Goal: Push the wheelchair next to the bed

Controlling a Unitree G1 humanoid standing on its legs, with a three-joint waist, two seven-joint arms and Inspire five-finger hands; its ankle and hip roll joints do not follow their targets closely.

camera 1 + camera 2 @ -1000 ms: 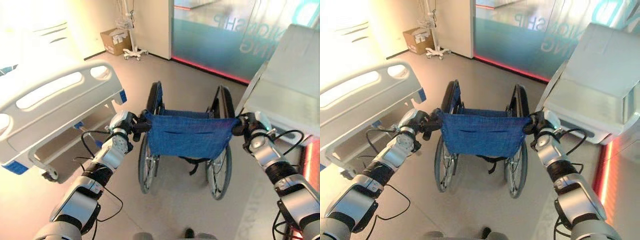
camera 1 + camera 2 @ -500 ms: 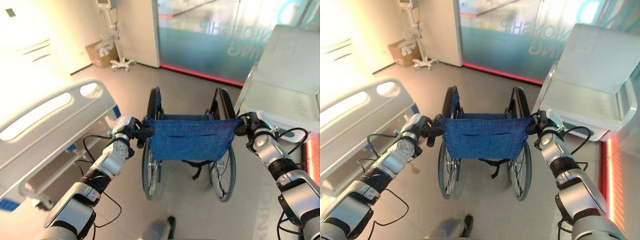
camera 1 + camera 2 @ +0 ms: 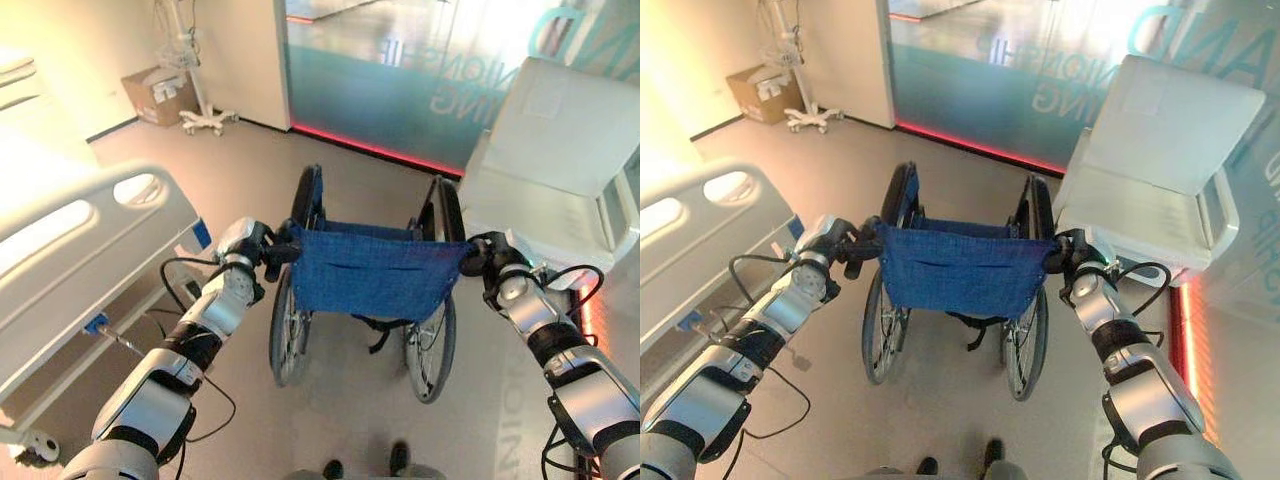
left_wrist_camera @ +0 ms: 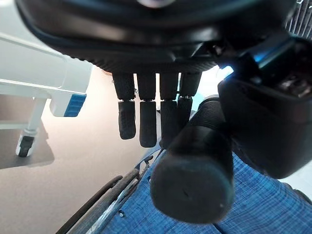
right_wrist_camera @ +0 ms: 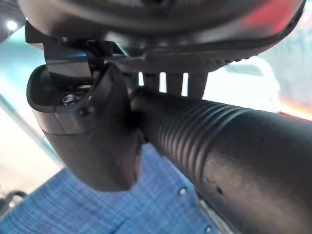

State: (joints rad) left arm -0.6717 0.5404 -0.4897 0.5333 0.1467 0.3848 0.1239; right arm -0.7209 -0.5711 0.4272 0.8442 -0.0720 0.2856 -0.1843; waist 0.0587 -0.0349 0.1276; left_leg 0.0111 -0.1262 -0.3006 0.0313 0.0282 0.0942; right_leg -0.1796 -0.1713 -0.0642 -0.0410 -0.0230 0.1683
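wheelchair (image 3: 370, 275) straight ahead, facing far | left hand (image 3: 262, 247) wraps its left push grip (image 4: 192, 165), right hand (image 3: 480, 258) its right push grip (image 5: 219, 141) | bed (image 3: 70, 250) lies left of chair, left hand nearer, so push likely needs a rightward bias

The wheelchair (image 3: 372, 275) stands upright on the floor (image 3: 330, 400) with its back toward the camera: a blue cloth backrest stretched between two black ribbed push handles, dark armrests beyond, and two large spoked wheels below. The bed (image 3: 70, 250) lies to the wheelchair's left, white with a rounded end board pierced by oval openings, blue corner bumpers and a caster at its foot. Open floor separates the bed's end board from the near wheel.
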